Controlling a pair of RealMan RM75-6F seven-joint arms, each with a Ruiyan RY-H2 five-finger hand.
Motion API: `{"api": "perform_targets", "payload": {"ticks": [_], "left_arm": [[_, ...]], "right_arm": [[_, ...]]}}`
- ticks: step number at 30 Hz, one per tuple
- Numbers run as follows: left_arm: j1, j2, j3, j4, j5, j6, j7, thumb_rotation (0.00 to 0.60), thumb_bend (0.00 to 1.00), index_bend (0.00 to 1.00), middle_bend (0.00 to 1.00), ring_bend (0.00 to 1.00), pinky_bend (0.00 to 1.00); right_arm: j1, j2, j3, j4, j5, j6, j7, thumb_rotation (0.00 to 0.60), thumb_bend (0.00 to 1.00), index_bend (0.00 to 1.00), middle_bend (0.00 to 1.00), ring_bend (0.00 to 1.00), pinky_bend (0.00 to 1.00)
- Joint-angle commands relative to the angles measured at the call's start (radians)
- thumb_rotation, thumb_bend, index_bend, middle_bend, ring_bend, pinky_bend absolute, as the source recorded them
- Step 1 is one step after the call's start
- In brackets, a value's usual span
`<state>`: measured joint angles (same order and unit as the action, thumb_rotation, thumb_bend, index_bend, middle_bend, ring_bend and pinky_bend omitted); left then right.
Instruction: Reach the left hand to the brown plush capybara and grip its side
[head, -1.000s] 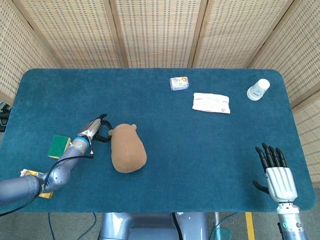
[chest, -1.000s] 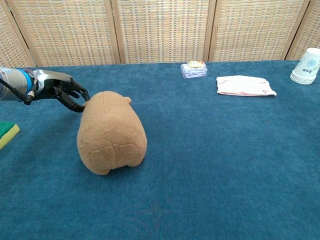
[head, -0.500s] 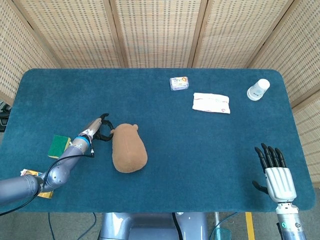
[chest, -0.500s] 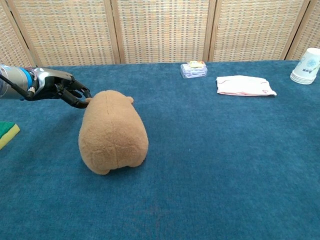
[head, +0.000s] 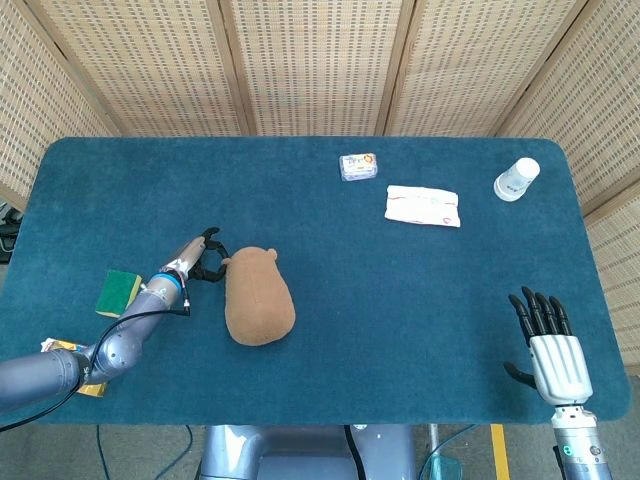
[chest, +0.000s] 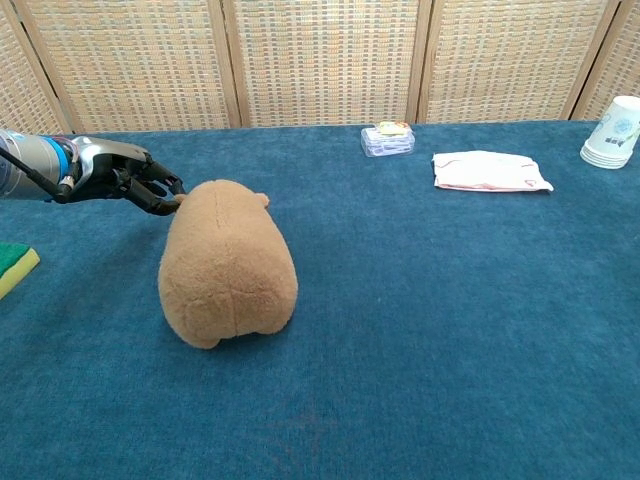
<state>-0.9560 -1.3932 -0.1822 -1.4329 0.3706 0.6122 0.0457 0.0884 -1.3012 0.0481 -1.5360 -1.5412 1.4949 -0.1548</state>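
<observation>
The brown plush capybara (head: 258, 297) (chest: 228, 264) lies on the blue table left of the middle, head pointing away from me. My left hand (head: 203, 262) (chest: 140, 186) is at its left side by the head. Its curled fingers (chest: 168, 190) meet on the plush's edge and pinch it. My right hand (head: 553, 345) hovers near the table's front right corner with its fingers spread and nothing in it. The chest view does not show the right hand.
A green and yellow sponge (head: 118, 291) (chest: 14, 266) lies left of my left arm. At the back sit a small packet (head: 358, 166) (chest: 388, 139), a folded white cloth (head: 422, 205) (chest: 489, 171) and a paper cup (head: 516, 179) (chest: 614, 131). A yellow item (head: 62, 350) lies at the front left edge.
My left hand stayed by the capybara's head and its fingers curled in onto the plush. The capybara shifted slightly right. The right hand stayed put.
</observation>
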Motion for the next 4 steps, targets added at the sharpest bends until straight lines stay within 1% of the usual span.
{"api": "perform_targets", "payload": {"ticks": [1,4], "left_arm": [[0.000,0.002,0.001,-0.003,0.001,0.001,-0.001,0.600,0.52,0.53,0.00,0.00,0.00],[0.000,0.006,0.003,-0.005,0.002,0.002,-0.003,0.600,0.52,0.53,0.00,0.00,0.00]], "right_arm": [[0.000,0.001,0.000,-0.002,-0.001,0.001,0.000,0.600,0.11,0.00,0.00,0.00,0.00],[0.000,0.001,0.000,-0.006,-0.005,0.003,-0.001,0.600,0.11,0.00,0.00,0.00,0.00]]}}
